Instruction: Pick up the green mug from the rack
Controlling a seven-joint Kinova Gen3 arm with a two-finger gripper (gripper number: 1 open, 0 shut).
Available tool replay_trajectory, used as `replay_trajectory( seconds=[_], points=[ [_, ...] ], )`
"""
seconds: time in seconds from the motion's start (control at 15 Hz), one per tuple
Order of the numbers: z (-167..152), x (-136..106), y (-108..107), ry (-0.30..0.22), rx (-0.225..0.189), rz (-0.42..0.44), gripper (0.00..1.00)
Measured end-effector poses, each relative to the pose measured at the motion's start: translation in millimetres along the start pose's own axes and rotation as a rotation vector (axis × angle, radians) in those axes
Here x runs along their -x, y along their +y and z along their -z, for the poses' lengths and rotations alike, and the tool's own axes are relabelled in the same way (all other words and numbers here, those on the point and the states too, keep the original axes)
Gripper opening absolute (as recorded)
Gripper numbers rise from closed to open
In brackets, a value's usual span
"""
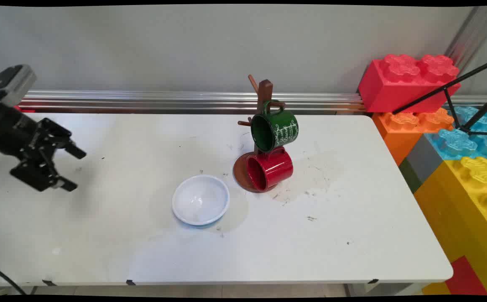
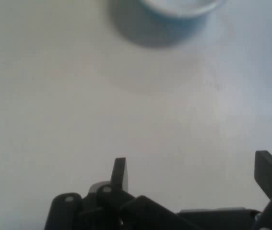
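Note:
My black gripper [image 1: 75,169] hangs open over the left part of the white table [image 1: 100,235], with nothing between its fingers. It points toward a white bowl [image 1: 201,200] that stands upright and empty near the table's middle. In the hand view the gripper [image 2: 195,175] is spread wide over bare table, and only the bowl's rim [image 2: 181,5] shows at the top edge. Right of the bowl stands a brown wooden mug tree [image 1: 263,100]. A green mug [image 1: 274,128] hangs on it, and a red mug [image 1: 269,168] hangs lower, just above the tree's round base.
Large toy bricks in red [image 1: 407,82], orange, blue and yellow [image 1: 465,197] are stacked past the table's right edge. A metal rail [image 1: 163,100] runs along the wall behind the table. Black tripod legs [image 1: 457,90] cross the upper right.

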Motion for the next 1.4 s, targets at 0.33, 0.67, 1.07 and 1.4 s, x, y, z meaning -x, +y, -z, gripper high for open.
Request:
replay_trajectory(
  seconds=[0.33, 0.67, 1.07, 1.4],
  points=[
    [-3, -26, 0, 0.16, 0.054, 0.04, 1.0],
    [-6, -48, -2, 0.289, 0.082, 0.069, 1.0],
    [-14, -68, -3, 0.376, 0.095, 0.095, 1.0],
    [-29, -92, 3, 0.408, 0.102, 0.151, 1.0]
  ],
)
